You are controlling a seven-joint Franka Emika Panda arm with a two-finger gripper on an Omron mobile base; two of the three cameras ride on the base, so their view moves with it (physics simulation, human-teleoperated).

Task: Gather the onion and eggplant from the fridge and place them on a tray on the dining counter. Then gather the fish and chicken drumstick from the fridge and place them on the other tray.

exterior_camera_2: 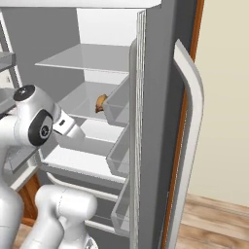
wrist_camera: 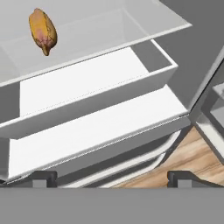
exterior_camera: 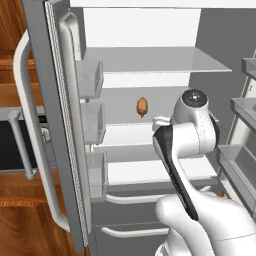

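Drumstick (wrist_camera: 43,30) lies well beyond open pincer (wrist_camera: 112,177).

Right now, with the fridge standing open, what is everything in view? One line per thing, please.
Chicken drumstick: one, golden brown, on a middle fridge shelf, alone.
Fridge shelves: several, white and glassy.
Fridge drawers: two, grey with white handles, at the bottom.
Left fridge door: one, grey, open, with clear door bins and a long white handle.
Right fridge door: one, grey, open, also with bins and a white handle.
Oven: one, dark, left of the fridge.
Floor: wooden.
Robot arm: one, white with dark joints, in front of the shelves.
Gripper: one, dark tips, jaws open, holding nothing.
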